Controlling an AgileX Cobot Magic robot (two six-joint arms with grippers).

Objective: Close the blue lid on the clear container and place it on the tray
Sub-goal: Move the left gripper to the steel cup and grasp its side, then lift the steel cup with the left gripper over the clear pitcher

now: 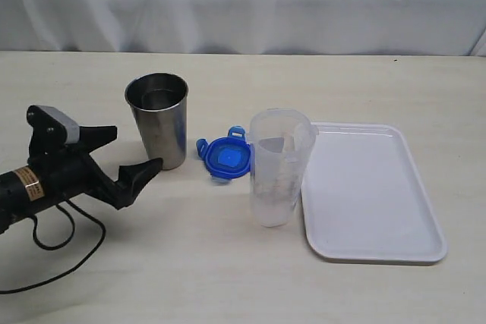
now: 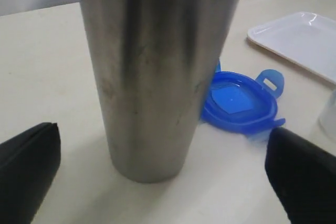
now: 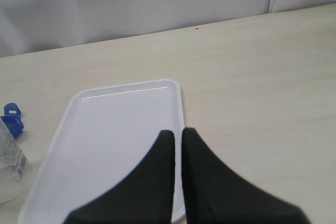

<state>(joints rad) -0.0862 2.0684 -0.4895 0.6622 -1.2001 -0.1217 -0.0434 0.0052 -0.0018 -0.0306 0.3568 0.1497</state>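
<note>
Your clear container (image 1: 279, 166) is standing upright on the counter (image 1: 228, 278) with its top open. You are seeing right through it, and only its own see-through walls and floor are showing. It is sitting just beside the left edge of the white tray (image 1: 372, 195), not on it. The tray is lying flat and showing only its white floor.

The blue lid (image 1: 225, 157) is lying flat on the counter between the clear container and the steel cup (image 1: 158, 119), with its flaps sticking out. It is close to the container, but you cannot tell if they are touching. The steel cup is standing upright, and only shiny metal is showing inside it.

Your left end effector (image 1: 137, 147) is spread wide and holding nothing. It is pointing at the steel cup, with one finger tip close to the cup's side. Your right end effector (image 3: 178, 132) is hanging away from the tray with its fingers pressed close together, pinching nothing.

Wide open counter is lying in front of the things and behind them. A black cable (image 1: 68, 252) is curling on the counter under your left arm.
</note>
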